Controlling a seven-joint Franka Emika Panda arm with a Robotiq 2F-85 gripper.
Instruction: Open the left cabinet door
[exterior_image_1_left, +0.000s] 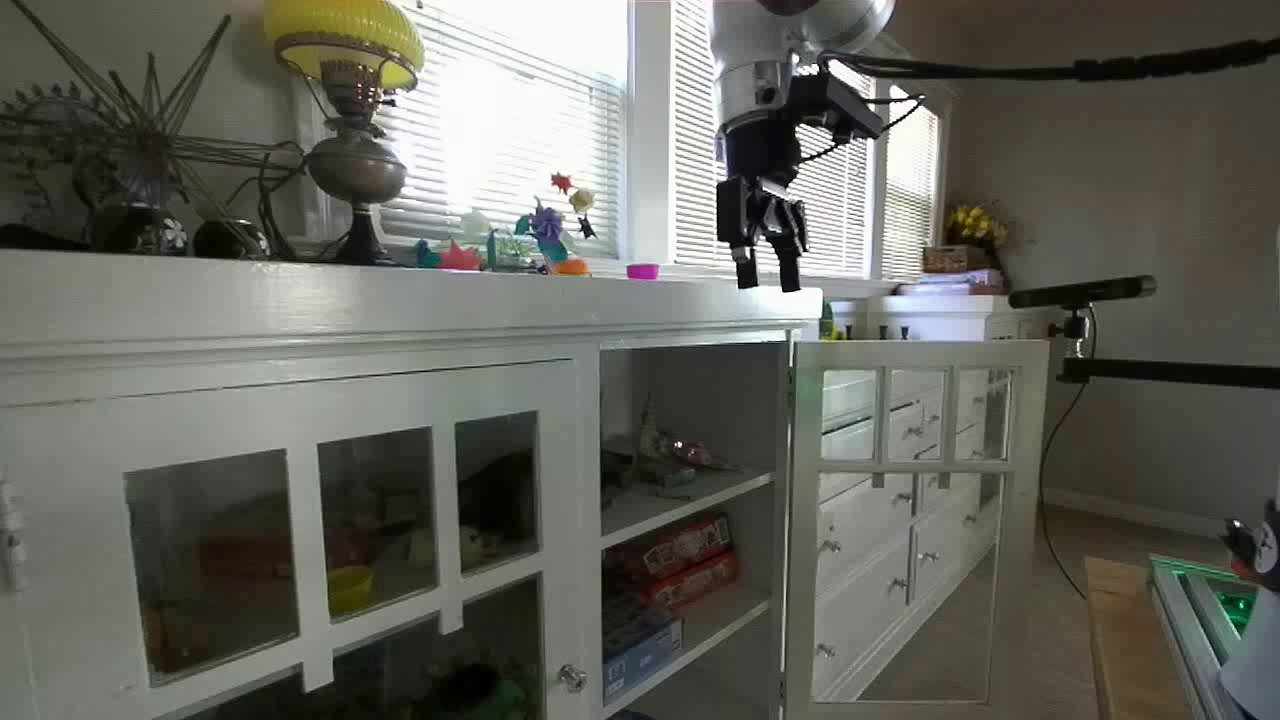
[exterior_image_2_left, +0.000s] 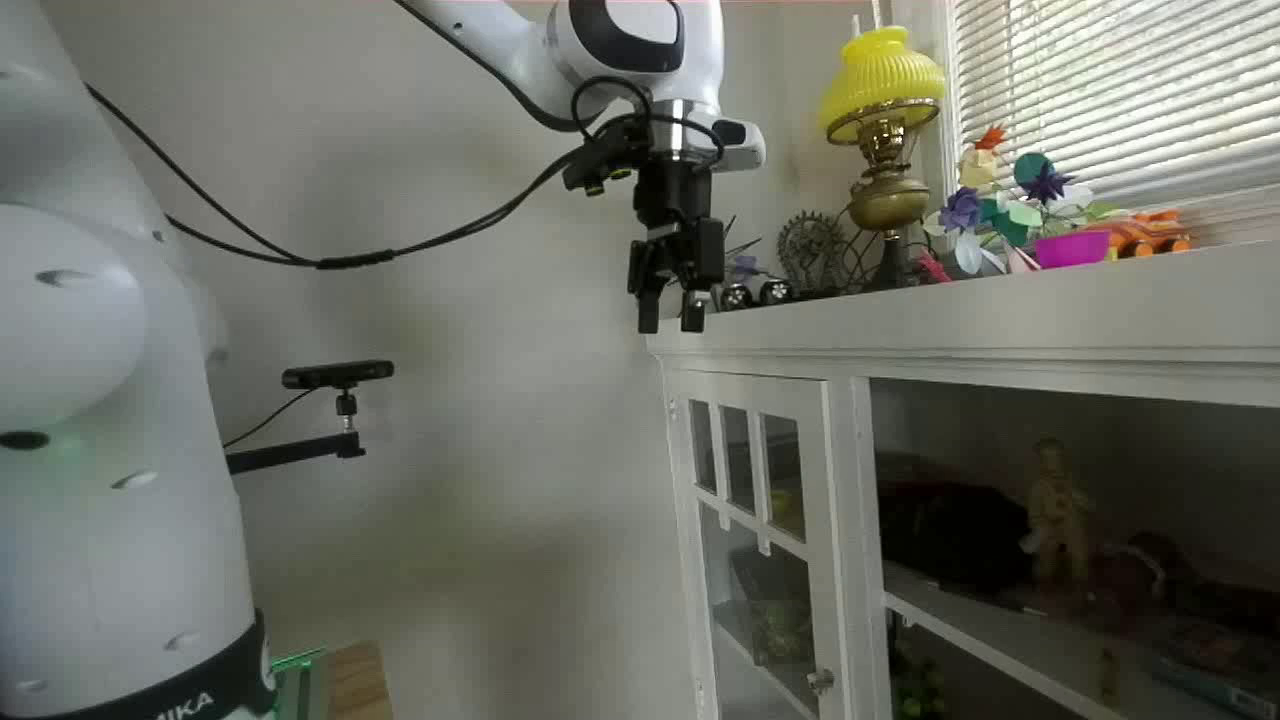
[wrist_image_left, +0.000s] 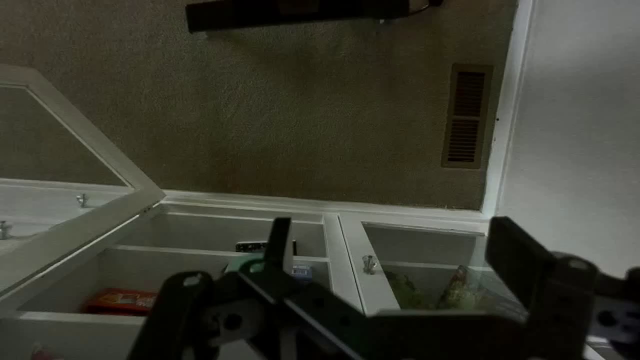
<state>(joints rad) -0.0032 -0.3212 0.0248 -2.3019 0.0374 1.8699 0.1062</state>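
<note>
The left cabinet door (exterior_image_1_left: 308, 560) is a white paned door and stands shut in both exterior views (exterior_image_2_left: 817, 500). Its clear knob (exterior_image_1_left: 572, 678) sits on the edge toward the open compartment; it also shows in an exterior view (exterior_image_2_left: 820, 681) and in the wrist view (wrist_image_left: 369, 264). The door's frame (wrist_image_left: 372, 285) lies below and between my fingers in the wrist view. My gripper (exterior_image_1_left: 769, 280) points down, open and empty, at about cabinet-top height in both exterior views (exterior_image_2_left: 670, 322). In the wrist view, its fingertips (wrist_image_left: 392, 222) are wide apart, touching nothing.
The other paned door (exterior_image_1_left: 920, 466) stands swung open, exposing shelves (exterior_image_1_left: 690, 500) with boxes. On the cabinet top (exterior_image_1_left: 480, 300) stand a yellow lamp (exterior_image_1_left: 355, 170), paper flowers (exterior_image_1_left: 548, 225) and a pink cup (exterior_image_1_left: 642, 271). A camera on an arm (exterior_image_1_left: 1082, 292) juts out near the robot.
</note>
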